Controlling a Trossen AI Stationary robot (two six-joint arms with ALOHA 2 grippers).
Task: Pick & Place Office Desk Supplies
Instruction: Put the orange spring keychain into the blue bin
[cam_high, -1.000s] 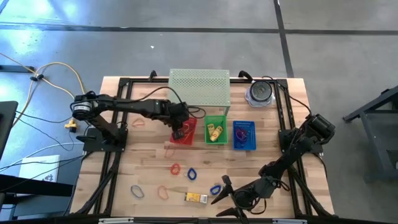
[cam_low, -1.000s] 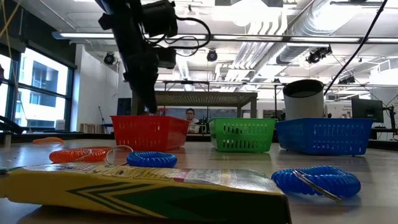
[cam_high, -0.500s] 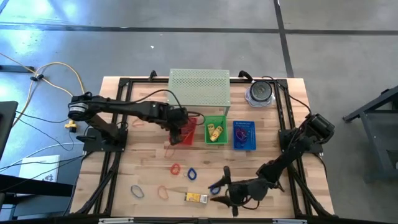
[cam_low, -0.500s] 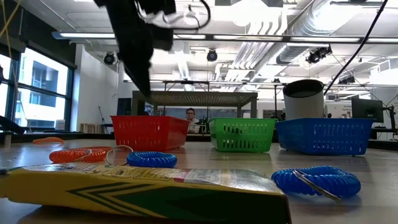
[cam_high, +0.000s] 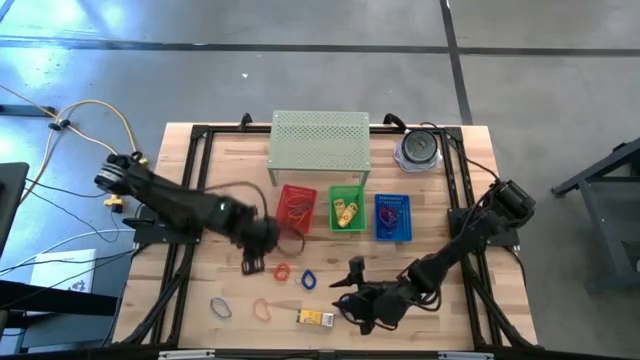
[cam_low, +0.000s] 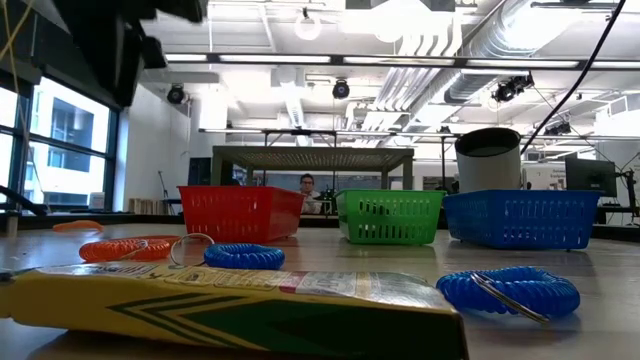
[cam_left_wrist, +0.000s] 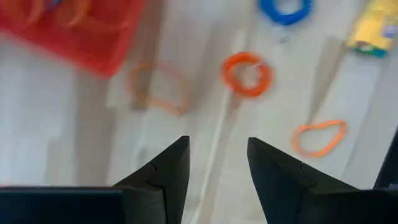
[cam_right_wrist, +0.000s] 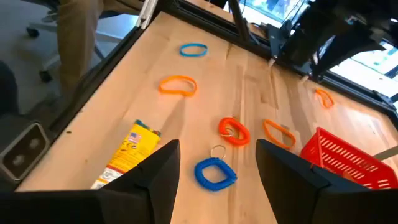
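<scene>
Rubber-band loops lie flat on the wooden table: a red coil, a blue one, a blue loop and an orange loop. A yellow box lies near the front edge. My left gripper hangs open above the table near an orange loop, in front of the red basket, with nothing between its fingers. My right gripper is open over a blue band, touching nothing. The green basket holds yellow boxes; the blue basket holds bands.
A green perforated shelf and a grey round container stand at the far edge. Black frame rails run along the table's sides. A person shows in the room beyond the table.
My left gripper has left the red basket, risen, and swung toward the table's near left, ending above the loose bands. My right gripper has tipped up from pointing downward to a slant, and its fingers have shifted a little toward the far edge, over the blue band.
</scene>
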